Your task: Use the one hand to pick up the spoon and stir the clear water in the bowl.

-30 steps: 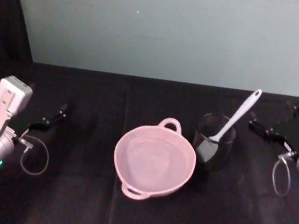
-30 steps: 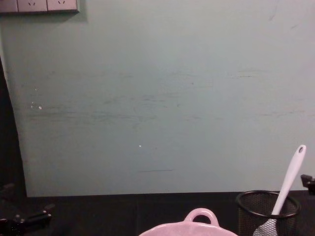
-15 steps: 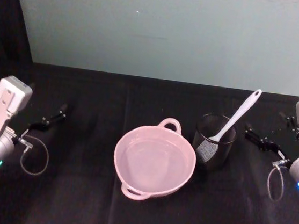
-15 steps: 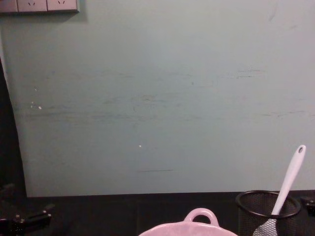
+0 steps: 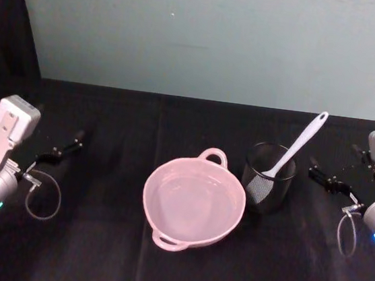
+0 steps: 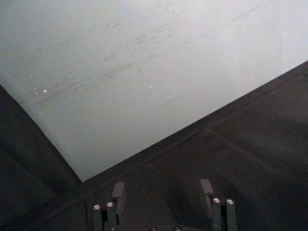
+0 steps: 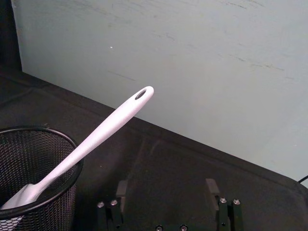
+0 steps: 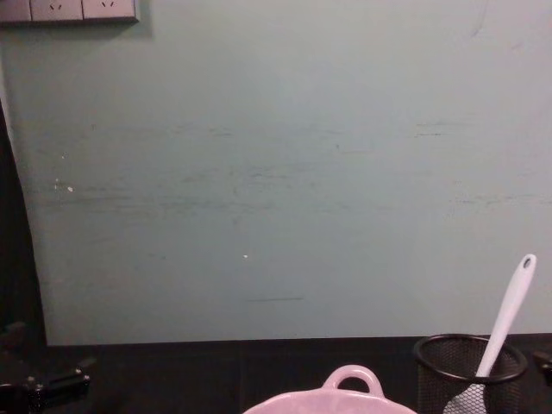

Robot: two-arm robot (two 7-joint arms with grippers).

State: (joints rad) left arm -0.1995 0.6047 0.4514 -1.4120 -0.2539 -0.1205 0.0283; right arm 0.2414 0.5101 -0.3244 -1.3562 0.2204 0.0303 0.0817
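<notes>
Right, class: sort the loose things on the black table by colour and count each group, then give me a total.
Pink: 1, the bowl
White: 1, the spoon, standing in the cup
Black: 1, the wire-mesh cup
Total: 3

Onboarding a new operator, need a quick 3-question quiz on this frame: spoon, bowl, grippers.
1. True or false: the spoon lies flat on the black cloth.
2. Which gripper is nearer the spoon? A) left gripper B) right gripper
3. Fill in: the spoon's blade end sits inside the black ____ cup, just right of the pink bowl.

Key:
1. False. It stands tilted in the cup, handle leaning up and to the right.
2. B. It is to the right of the cup, fingers open, touching nothing.
3. Wire-mesh.
</notes>
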